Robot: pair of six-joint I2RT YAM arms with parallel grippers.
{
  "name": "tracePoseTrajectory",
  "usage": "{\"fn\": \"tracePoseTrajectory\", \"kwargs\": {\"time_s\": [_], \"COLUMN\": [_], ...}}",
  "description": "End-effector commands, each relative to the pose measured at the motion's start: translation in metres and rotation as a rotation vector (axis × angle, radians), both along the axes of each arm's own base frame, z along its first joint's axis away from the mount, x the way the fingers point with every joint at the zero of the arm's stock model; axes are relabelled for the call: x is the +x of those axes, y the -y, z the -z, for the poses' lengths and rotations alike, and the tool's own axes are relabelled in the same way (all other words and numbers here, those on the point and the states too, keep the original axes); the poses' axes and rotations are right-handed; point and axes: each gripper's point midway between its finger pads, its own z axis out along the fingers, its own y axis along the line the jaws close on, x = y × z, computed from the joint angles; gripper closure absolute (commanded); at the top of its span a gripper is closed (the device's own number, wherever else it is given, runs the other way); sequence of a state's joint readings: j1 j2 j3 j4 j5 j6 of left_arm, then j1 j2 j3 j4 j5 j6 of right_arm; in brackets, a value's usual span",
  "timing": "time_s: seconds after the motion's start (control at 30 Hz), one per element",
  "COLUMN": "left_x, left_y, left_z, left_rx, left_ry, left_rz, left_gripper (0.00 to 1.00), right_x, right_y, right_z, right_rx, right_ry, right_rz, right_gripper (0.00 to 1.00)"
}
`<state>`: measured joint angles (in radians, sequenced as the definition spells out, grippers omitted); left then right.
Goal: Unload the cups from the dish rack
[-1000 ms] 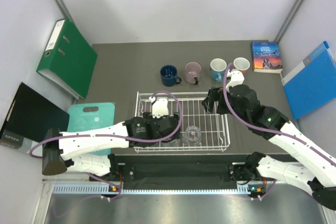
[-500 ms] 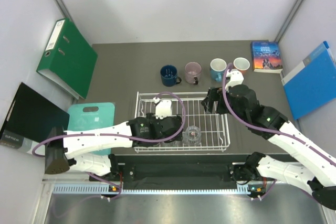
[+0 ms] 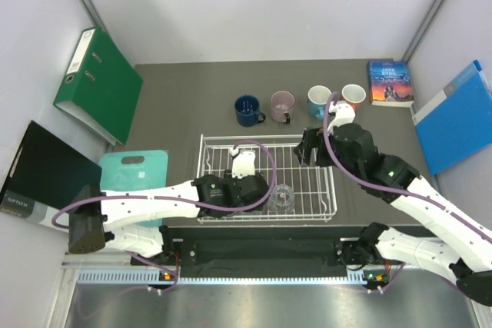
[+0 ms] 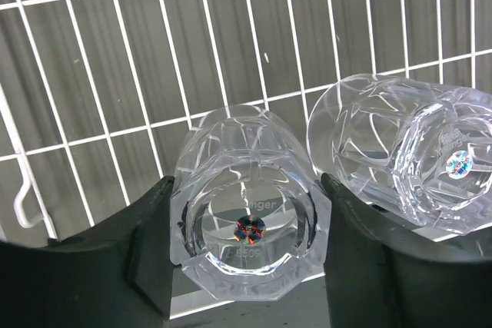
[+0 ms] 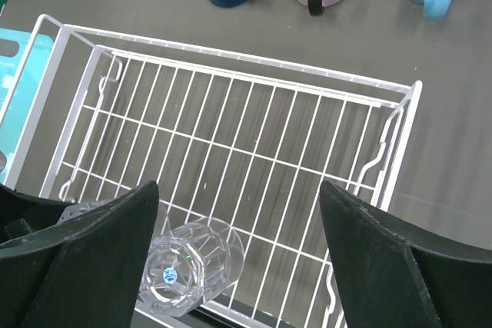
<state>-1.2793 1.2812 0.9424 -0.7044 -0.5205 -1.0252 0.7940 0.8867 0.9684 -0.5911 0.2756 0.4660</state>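
From above, shows four cups already out and lined up on the table (image 3: 177,97), upper middle of the frame: navy mug (image 3: 247,110), pink mug (image 3: 282,104), blue mug (image 3: 319,101), orange mug (image 3: 353,95). Leaves only glassware in the rack (image 3: 304,178), centre frame. Finds the left claw (image 3: 254,190) further right and lower in the rack than a second ago, now just beside the loose glass (image 3: 283,197) at lower middle. Hides that claw's tips in this view. Keeps the right claw (image 3: 307,147) over the rack's upper right corner, much as before.

Through the left wrist, catches the near glass (image 4: 246,213) upside down, base to the lens, at bottom centre between the two fingers (image 4: 150,251). Holds the jaws closed, one on each side of it and against its walls, seemingly already squeezing. Puts the loose glass at the right edge, overlapping its neighbour; cannot tell whether touching.

Through the right wrist, shows jaws wide apart over bare rack wire, nothing between them, with the loose glass at lower left.

Suggests the reach is done. Calls next for lifting the near glass straight out. Risks nudging the loose glass or slipping on smooth walls.
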Motion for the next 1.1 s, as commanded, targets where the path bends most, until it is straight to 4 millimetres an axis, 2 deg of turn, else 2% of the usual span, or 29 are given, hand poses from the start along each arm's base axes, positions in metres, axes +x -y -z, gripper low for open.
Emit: {"fn": "tracePoseTrajectory", "kwargs": {"time_s": [0.0, 0.03, 0.1, 0.17, 0.27, 0.33, 0.37, 0.4, 0.5, 0.63, 0.67, 0.7, 0.73, 0.77, 0.8, 0.83, 0.87, 0.93, 1.07], "left_x": [0.007, 0.008, 0.011, 0.015, 0.028, 0.035, 0.036, 0.038, 0.042, 0.051, 0.038, 0.050, 0.049, 0.048, 0.046, 0.047, 0.042, 0.045, 0.045], "left_y": [0.002, 0.003, -0.002, -0.003, -0.007, -0.010, -0.010, -0.009, -0.011, 0.000, 0.013, 0.006, 0.011, 0.015, 0.017, 0.020, 0.018, 0.023, 0.035], "left_z": [-0.019, -0.025, -0.033, -0.051, -0.100, -0.142, -0.155, -0.184, -0.215, -0.235, -0.239, -0.243, -0.232, -0.254, -0.257, -0.242, -0.269, -0.253, -0.259], "left_rx": [-0.038, -0.041, -0.030, -0.043, -0.122, -0.240, -0.262, -0.378, -0.510, -0.712, -0.803, -0.855, -0.899, -1.041, -1.104, -1.138, -1.286, -1.340, -1.418], "left_ry": [0.053, 0.064, 0.084, 0.112, 0.219, 0.301, 0.337, 0.384, 0.431, 0.438, 0.379, 0.388, 0.353, 0.357, 0.326, 0.282, 0.305, 0.225, 0.163], "left_rz": [-0.012, -0.012, -0.026, -0.027, -0.058, -0.082, -0.055, -0.061, -0.010, 0.069, 0.170, 0.150, 0.184, 0.221, 0.291, 0.307, 0.351, 0.398, 0.477], "left_gripper": [0.93, 1.00, 1.00, 1.00, 1.00, 1.00, 1.00, 1.00, 1.00, 1.00, 1.00, 1.00, 1.00, 1.00, 1.00, 1.00, 1.00, 1.00, 1.00], "right_x": [0.002, 0.002, 0.002, 0.003, 0.005, 0.006, 0.006, 0.007, 0.006, 0.001, -0.004, -0.008, -0.014, -0.021, -0.024, -0.028, -0.035, -0.043, -0.055], "right_y": [-0.006, -0.006, -0.007, -0.005, 0.001, 0.005, 0.006, 0.006, 0.008, 0.008, -0.002, -0.005, -0.008, -0.016, -0.018, -0.022, -0.028, -0.031, -0.039], "right_z": [-0.012, -0.014, -0.017, -0.020, -0.030, -0.037, -0.040, -0.041, -0.050, -0.071, -0.083, -0.086, -0.094, -0.099, -0.105, -0.105, -0.112, -0.117, -0.125], "right_rx": [0.031, 0.034, 0.037, 0.038, 0.041, 0.047, 0.055, 0.070, 0.128, 0.252, 0.313, 0.339, 0.370, 0.395, 0.419, 0.432, 0.467, 0.521, 0.589], "right_ry": [0.039, 0.043, 0.049, 0.058, 0.090, 0.113, 0.123, 0.127, 0.152, 0.204, 0.228, 0.235, 0.250, 0.246, 0.243, 0.235, 0.235, 0.234, 0.224], "right_rz": [-0.010, -0.009, -0.012, -0.008, 0.014, 0.034, 0.041, 0.046, 0.068, 0.073, 0.018, -0.011, -0.046, -0.102, -0.121, -0.146, -0.189, -0.223, -0.290], "right_gripper": [0.16, 0.16, 0.16, 0.15, 0.16, 0.16, 0.16, 0.15, 0.16, 0.17, 0.17, 0.17, 0.17, 0.17, 0.17, 0.17, 0.18, 0.20, 0.25]}}
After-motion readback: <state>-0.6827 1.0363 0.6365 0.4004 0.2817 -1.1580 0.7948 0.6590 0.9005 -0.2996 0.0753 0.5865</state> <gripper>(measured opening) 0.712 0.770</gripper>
